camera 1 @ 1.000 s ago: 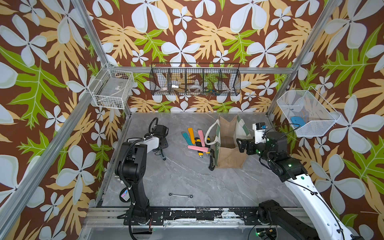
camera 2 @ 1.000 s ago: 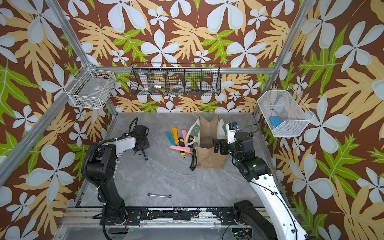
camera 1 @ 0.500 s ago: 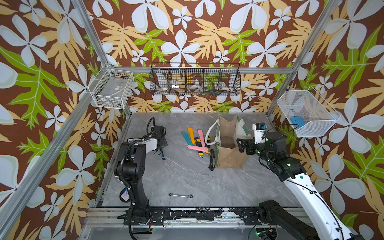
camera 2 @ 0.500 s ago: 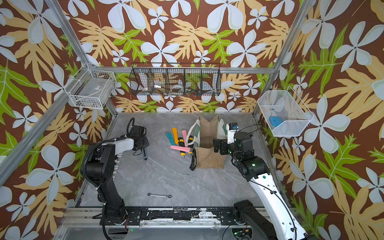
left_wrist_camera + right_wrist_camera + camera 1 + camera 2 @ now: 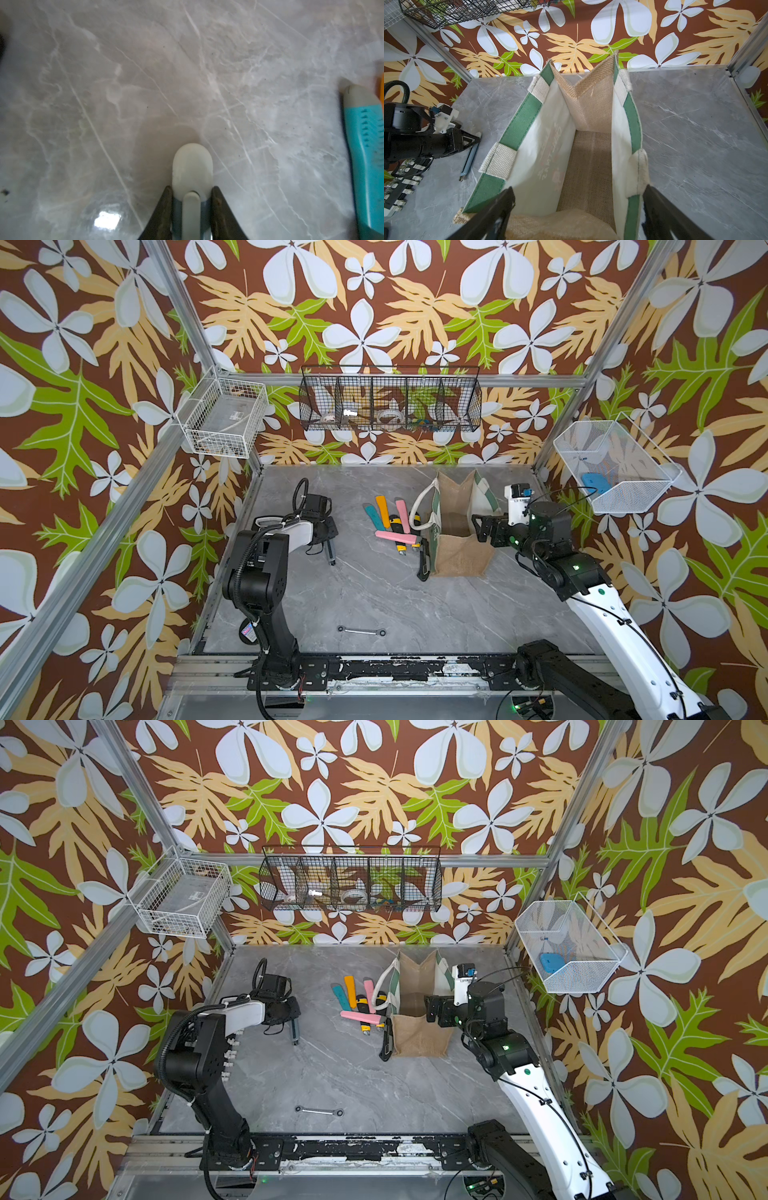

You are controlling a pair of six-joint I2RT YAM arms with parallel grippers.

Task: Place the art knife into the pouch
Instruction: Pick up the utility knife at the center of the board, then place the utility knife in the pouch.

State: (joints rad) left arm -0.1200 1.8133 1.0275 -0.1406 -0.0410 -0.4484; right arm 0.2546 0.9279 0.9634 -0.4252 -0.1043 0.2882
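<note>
The art knife [image 5: 331,549] is slim and blue-grey with a white end [image 5: 192,166]. It sits low over the grey table at the left. My left gripper [image 5: 328,537] [image 5: 192,188] is shut on it, both dark fingers pressed against its sides. From the right wrist the art knife [image 5: 469,160] slants down from the jaws with its far tip at the table. The pouch [image 5: 459,556] [image 5: 419,1040] stands upright and open, right of centre. My right gripper [image 5: 478,526] [image 5: 579,188] is open wide at the pouch's right end, one finger on each side of its mouth [image 5: 591,108].
Several other knives lie just left of the pouch: teal [image 5: 371,516] [image 5: 367,155], orange [image 5: 383,510], pink [image 5: 395,537], yellow-black [image 5: 398,531] and black [image 5: 424,564]. A small wrench [image 5: 361,630] lies near the front edge. Wire baskets hang on the walls.
The left jaws have narrowed onto the art knife. Both arms have barely moved.
</note>
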